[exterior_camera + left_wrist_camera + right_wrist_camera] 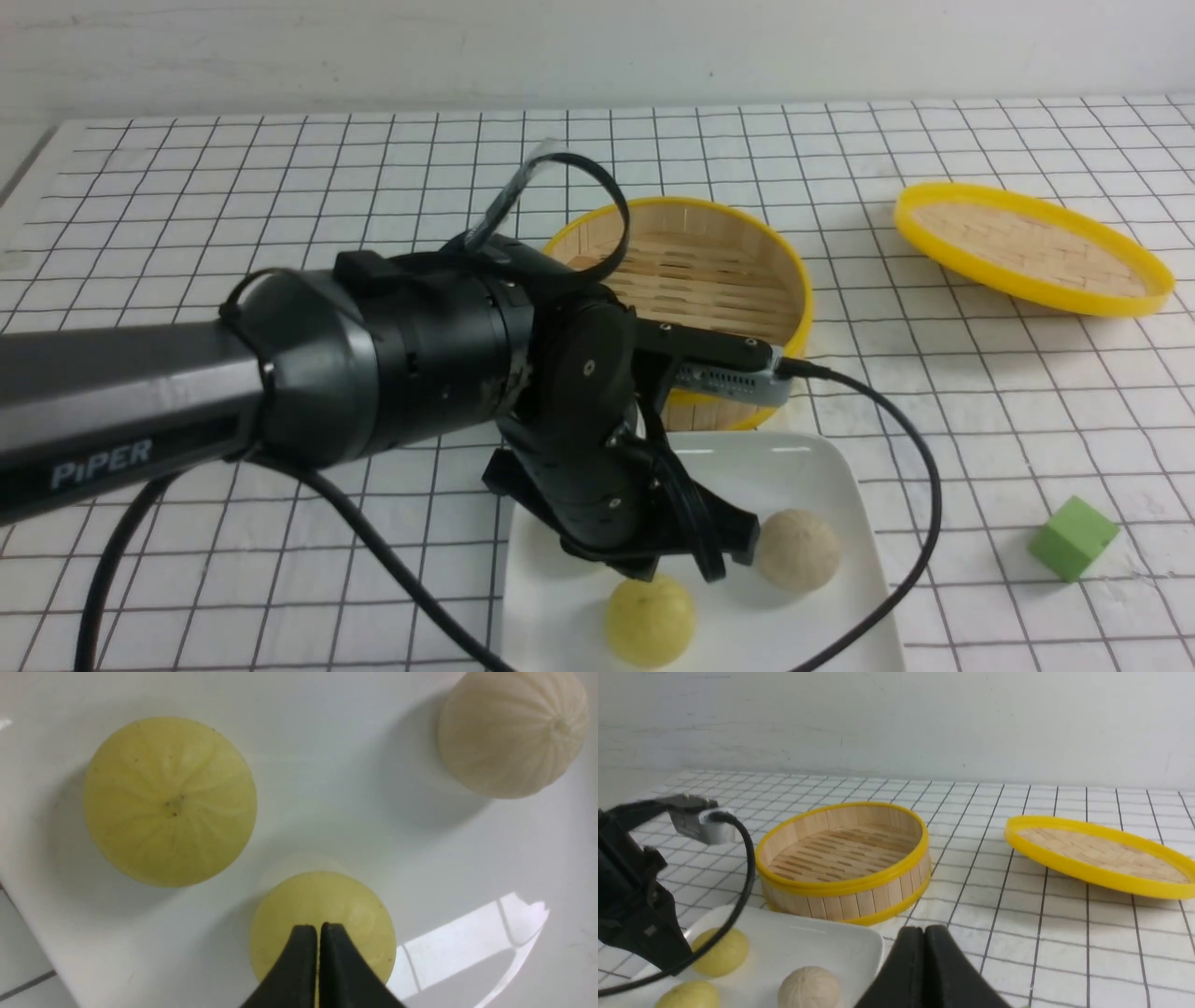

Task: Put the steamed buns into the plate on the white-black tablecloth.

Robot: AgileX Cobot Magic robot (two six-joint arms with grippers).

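Observation:
All three steamed buns lie on the white plate (826,467) on the white-black tablecloth (280,187). The front view shows a pale yellow bun (650,621) and the beige-white bun (798,549); the second yellow bun is hidden behind my left gripper (719,560). The left wrist view shows both yellow buns (170,802) (355,905) and the beige bun (511,732) on the plate (327,742). My left gripper (318,927) is shut and empty, just above one yellow bun. My right gripper (924,929) is shut and empty, well above the cloth to the right of the plate (808,942).
The empty bamboo steamer basket (709,271) stands just behind the plate. Its flat yellow-rimmed lid (1032,247) lies at the back right. A green cube (1074,539) sits on the cloth right of the plate. The left arm's cable (920,485) loops over the plate's right edge.

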